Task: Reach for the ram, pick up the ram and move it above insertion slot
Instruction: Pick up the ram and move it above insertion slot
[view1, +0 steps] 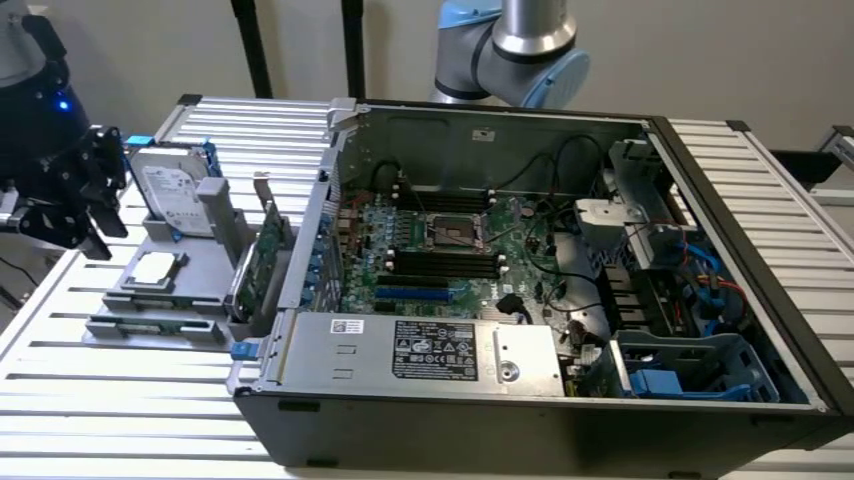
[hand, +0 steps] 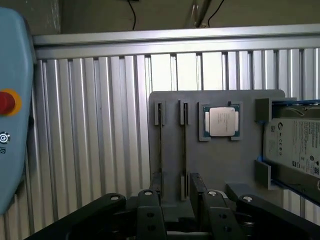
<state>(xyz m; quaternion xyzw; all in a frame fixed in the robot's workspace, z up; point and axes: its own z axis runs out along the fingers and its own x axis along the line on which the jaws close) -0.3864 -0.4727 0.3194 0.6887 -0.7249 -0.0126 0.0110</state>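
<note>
The ram (view1: 154, 325) is a thin green stick standing on edge in a slot of the grey holder (view1: 147, 295), on the exterior view's left beside the computer case. In the wrist view the ram (hand: 160, 145) appears edge-on as a narrow dark line in the holder (hand: 220, 160). My gripper (view1: 67, 215) hangs above the holder's near end, lined up with the ram, well apart from the hard drive. Its black fingers (hand: 150, 215) stand open with nothing between them. The motherboard's long black memory slots (view1: 434, 264) lie inside the open case.
The holder also carries a CPU (hand: 220, 121), a hard drive (view1: 171, 195) and an upright green expansion card (view1: 263, 255). The open computer case (view1: 534, 400) takes up the middle and right. A teach pendant with a red button (hand: 5, 101) lies on the slatted table (hand: 100, 125).
</note>
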